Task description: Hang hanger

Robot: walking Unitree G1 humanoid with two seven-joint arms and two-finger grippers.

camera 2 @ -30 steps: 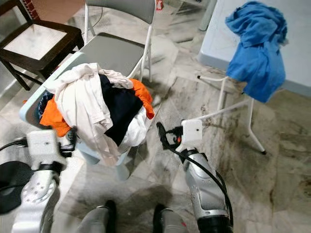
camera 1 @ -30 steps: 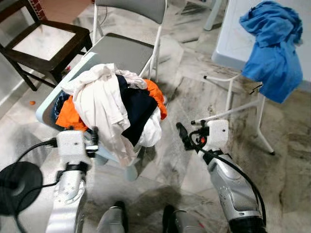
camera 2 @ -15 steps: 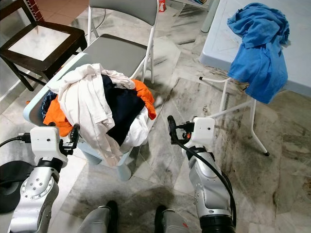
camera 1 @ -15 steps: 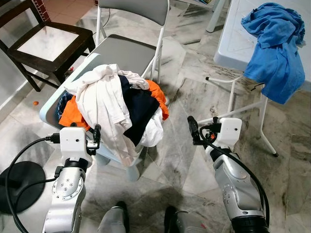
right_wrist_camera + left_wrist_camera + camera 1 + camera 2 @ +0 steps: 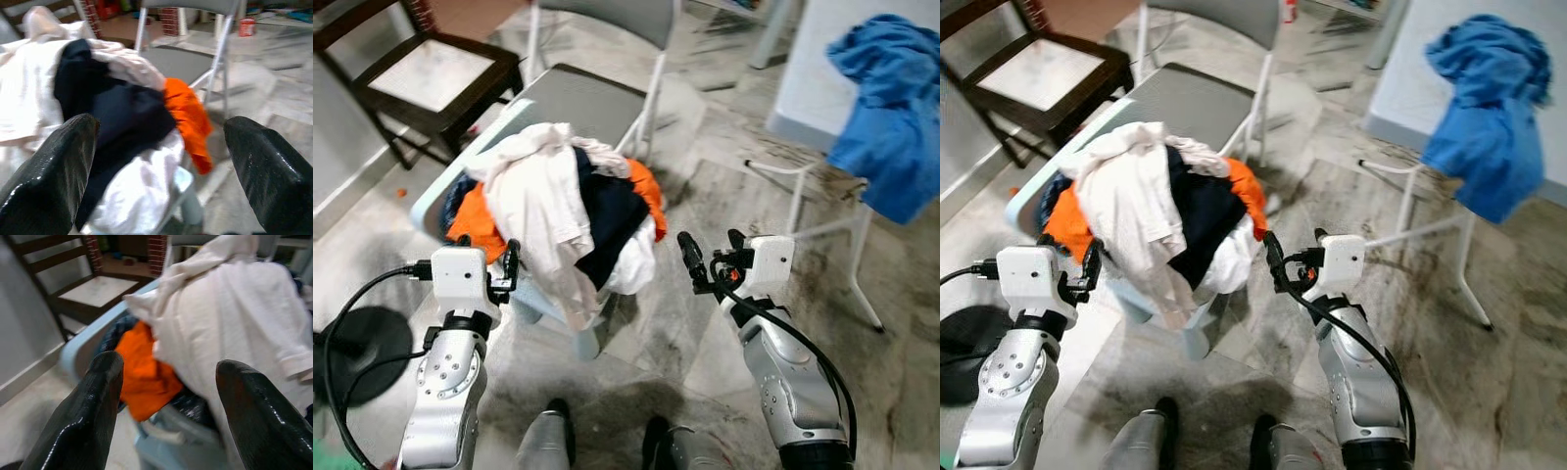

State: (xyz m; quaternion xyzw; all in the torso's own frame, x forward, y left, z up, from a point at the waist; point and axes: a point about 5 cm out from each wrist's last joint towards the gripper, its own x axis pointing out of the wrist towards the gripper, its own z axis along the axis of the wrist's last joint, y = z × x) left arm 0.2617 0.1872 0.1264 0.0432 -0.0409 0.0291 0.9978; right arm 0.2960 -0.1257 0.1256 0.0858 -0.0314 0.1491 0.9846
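Both end effectors (image 5: 499, 269) (image 5: 710, 257) gape toward the laundry pile (image 5: 563, 211) — hanger perhaps buried.

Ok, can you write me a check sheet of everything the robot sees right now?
Surface: grey marble floor.
Job's things: no hanger seen.
Clutter: pale blue laundry basket heaped with white, navy and orange clothes; blue cloth draped over a white table.
Grippers: left gripper open, facing the heap; right gripper open, facing the heap.
Cables: black cable by the left arm.
Surroundings: grey folding chair, dark wooden chair.
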